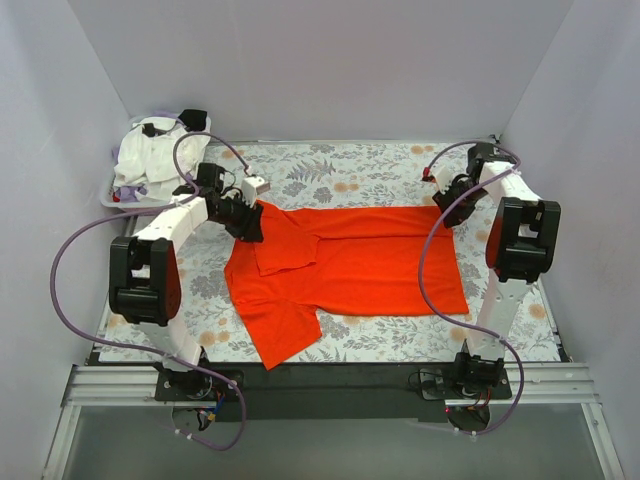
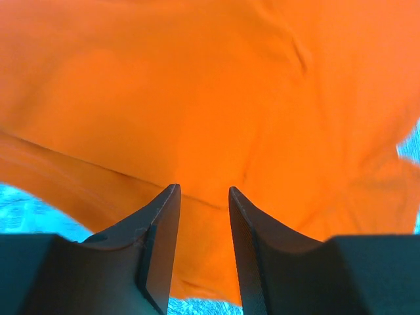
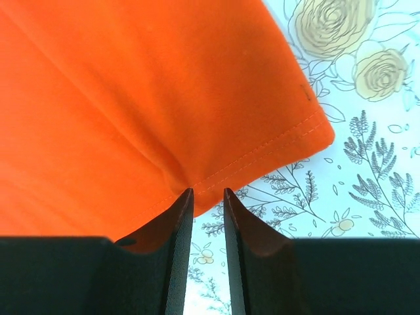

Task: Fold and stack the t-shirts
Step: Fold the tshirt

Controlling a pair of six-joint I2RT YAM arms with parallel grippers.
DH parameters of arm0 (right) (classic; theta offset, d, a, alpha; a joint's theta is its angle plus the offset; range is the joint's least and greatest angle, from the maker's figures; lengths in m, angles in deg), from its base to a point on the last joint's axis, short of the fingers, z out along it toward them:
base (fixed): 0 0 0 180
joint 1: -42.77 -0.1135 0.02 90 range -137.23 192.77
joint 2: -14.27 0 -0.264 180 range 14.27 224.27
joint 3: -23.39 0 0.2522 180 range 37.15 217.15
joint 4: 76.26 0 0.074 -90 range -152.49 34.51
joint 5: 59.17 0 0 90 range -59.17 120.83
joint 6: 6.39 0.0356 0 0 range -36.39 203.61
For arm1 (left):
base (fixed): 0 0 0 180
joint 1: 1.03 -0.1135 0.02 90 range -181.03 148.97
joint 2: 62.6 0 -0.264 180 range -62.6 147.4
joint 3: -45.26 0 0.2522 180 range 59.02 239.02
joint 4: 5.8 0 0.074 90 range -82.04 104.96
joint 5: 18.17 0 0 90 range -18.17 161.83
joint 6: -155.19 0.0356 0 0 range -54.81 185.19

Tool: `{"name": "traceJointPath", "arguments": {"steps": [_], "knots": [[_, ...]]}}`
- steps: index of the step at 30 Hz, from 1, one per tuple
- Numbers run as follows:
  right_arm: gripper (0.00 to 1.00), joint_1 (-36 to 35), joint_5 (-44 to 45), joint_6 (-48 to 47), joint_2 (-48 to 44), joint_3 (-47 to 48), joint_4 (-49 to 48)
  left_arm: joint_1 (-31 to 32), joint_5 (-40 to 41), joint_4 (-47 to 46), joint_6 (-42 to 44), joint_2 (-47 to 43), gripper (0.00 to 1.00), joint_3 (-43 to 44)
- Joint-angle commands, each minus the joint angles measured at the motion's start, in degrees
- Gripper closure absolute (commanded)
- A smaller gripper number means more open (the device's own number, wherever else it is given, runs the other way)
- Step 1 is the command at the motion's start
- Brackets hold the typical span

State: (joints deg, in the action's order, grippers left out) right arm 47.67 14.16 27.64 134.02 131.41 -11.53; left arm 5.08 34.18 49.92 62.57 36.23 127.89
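Note:
The orange-red t-shirt (image 1: pixel 370 265) lies spread on the table, its far edge folded over and one sleeve pointing to the near left. My left gripper (image 1: pixel 250 225) is at the shirt's far left end. In the left wrist view it (image 2: pixel 203 190) is open, with the shirt (image 2: pixel 197 98) beneath and beyond the jaws. My right gripper (image 1: pixel 452 210) is at the far right corner. In the right wrist view it (image 3: pixel 209 191) is narrowly open, its tips at the stitched hem of the shirt (image 3: pixel 131 98), with nothing between the jaws. White t-shirts (image 1: pixel 150 165) are heaped at the back left.
A grey-and-orange floral cloth (image 1: pixel 370 175) covers the table under the shirt and also shows in the right wrist view (image 3: pixel 367 164). The white shirts sit in a pale bin (image 1: pixel 112 200) by the left wall. Walls close in on three sides.

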Motion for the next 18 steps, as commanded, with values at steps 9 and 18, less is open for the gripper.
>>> {"name": "traceJointPath", "arguments": {"steps": [9, 18], "knots": [[0.76, -0.2, -4.3, 12.4, 2.3, 12.5, -0.1, 0.0, 21.1, -15.6, -28.1, 14.6, 0.69, 21.4], [0.76, -2.9, -2.0, 13.0, 6.0, 15.0, -1.0, -1.6, 22.0, -11.3, -31.8, 17.4, 0.63, 23.4]]}}
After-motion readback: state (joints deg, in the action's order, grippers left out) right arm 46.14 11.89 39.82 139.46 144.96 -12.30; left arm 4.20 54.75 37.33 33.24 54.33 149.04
